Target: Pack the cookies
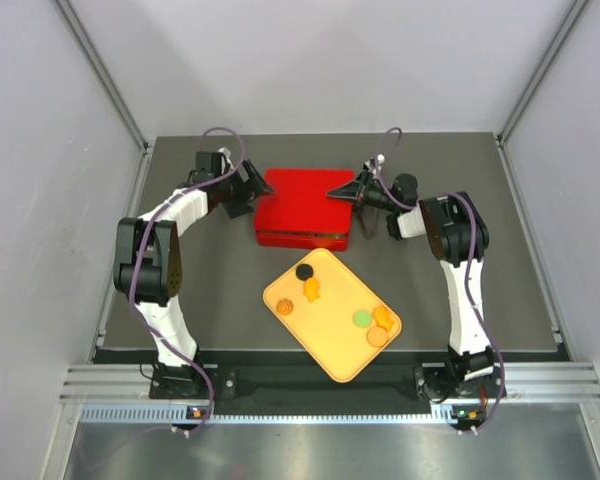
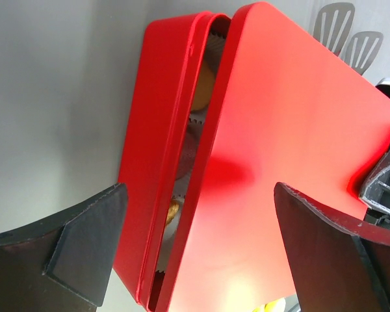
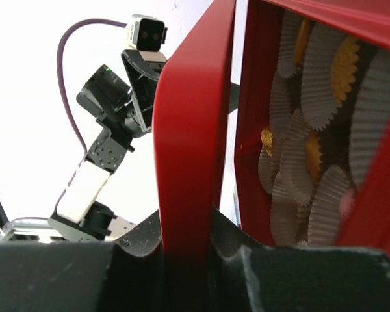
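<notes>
While wide open beside the box (image 1: 302, 239), left tool (image 1: 245, 192); right tool (image 1: 346, 192) tight on edge of lid (image 3: 192, 130).

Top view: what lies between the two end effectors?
The red box and its lid, in the top view; the right end effector grips the lid's edge.

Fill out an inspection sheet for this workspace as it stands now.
Surface: dark table, flat.
Job's things: loose cookies on a yellow tray; more sit in paper cups inside the red box; the red lid is ajar.
Clutter: slotted metal tongs beside the box.
Grippers: left gripper open at the box; right gripper shut on the lid's edge.
Cables: purple cables loop along both arms.
Surroundings: plain grey walls; metal rail at the near edge.
</notes>
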You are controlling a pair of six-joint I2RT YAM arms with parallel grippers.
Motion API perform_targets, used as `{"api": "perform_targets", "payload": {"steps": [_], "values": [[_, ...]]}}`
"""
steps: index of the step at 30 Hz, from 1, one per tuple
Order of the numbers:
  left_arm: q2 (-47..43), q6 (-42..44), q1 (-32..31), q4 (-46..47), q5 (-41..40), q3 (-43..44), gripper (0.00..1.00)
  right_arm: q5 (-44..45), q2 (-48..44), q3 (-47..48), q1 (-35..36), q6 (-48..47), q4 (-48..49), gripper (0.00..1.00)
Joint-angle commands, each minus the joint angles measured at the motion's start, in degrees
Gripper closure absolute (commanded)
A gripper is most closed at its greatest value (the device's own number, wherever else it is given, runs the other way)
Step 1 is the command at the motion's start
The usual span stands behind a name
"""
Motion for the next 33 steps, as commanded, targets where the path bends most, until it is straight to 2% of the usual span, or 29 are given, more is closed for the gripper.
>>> {"api": "perform_targets", "payload": {"steps": [1,33], "values": [[-2.49,0.46,0.68,2.2,1.41,0.5,0.01,-0.44,-0.24,3.6,1.45,-3.01,2.51,0.91],[1.02,1.78,0.59,-0.61,-0.08,1.29,0.02,1.14,1.52,2.72,1.98,-6.71,-1.02,0.9]]}}
